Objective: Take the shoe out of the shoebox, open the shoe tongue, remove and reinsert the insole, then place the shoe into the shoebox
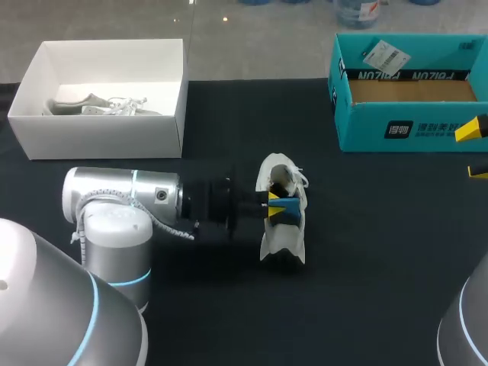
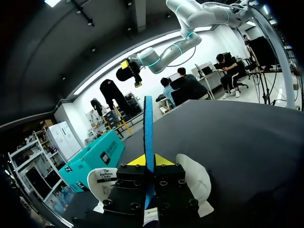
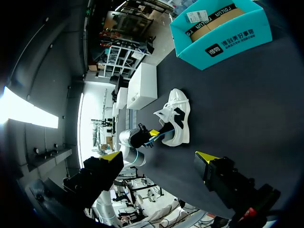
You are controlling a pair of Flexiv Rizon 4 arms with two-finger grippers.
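- Shoe point(image 1: 276, 238), white, lies mid-table outside both boxes. Its middle is hidden behind the left gripper point(image 1: 276, 202).
- Left gripper's jaws are clamped on a blue insole point(image 2: 148, 128), held on edge over the shoe. The insole's rear end is hidden.
- Right gripper point(image 1: 474, 151) is cut off at the table's right edge, jaws spread wide, holding nothing.
- Teal shoebox point(image 1: 404, 130) stands far right.
- White box point(image 1: 99, 133) stands far left, its contents hard to make out.

The head camera looks down from above and behind on the whole table point(image 1: 381, 267). The left wrist camera sits very near the shoe point(image 2: 194, 178) and faces across to the teal box point(image 2: 97, 154). The right wrist camera looks from farther away. All 3 views share shoe and teal box.
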